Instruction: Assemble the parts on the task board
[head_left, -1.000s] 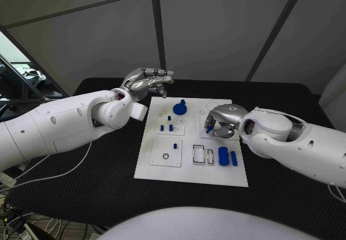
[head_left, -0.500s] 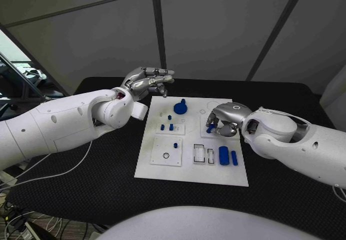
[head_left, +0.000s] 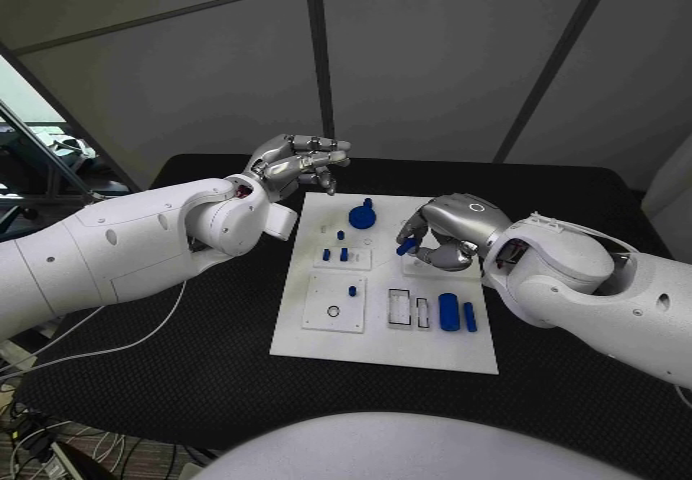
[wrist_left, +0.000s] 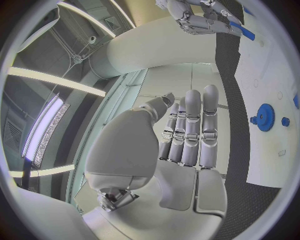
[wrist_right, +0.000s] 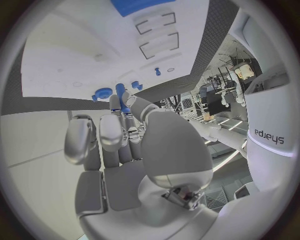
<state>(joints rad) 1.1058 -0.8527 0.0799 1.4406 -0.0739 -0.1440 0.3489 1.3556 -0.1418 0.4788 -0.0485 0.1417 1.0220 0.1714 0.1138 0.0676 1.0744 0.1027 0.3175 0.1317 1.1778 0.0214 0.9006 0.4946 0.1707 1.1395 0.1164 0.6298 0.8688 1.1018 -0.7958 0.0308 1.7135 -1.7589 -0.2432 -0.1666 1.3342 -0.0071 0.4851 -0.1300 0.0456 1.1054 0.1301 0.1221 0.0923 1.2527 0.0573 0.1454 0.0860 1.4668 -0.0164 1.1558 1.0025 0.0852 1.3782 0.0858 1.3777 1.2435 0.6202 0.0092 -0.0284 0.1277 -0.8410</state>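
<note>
Lifted off the board since a second ago, a small blue peg part (head_left: 410, 243) is now carried clear of its seat.

It is pinched in the silver right hand (head_left: 444, 237), held above the white plastic task board (head_left: 384, 345), apparently so that it can be taken to another socket; the silver left hand (head_left: 296, 165), fingers nearly straight and holding nothing, is kept just beyond the board's far-left corner, out of the way, near the round blue gear part (head_left: 361, 216) standing on the board.

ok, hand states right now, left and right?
Left hand: fingers nearly straight, holding nothing, off the task board.
Right hand: pinching a small blue part above the board.
</note>
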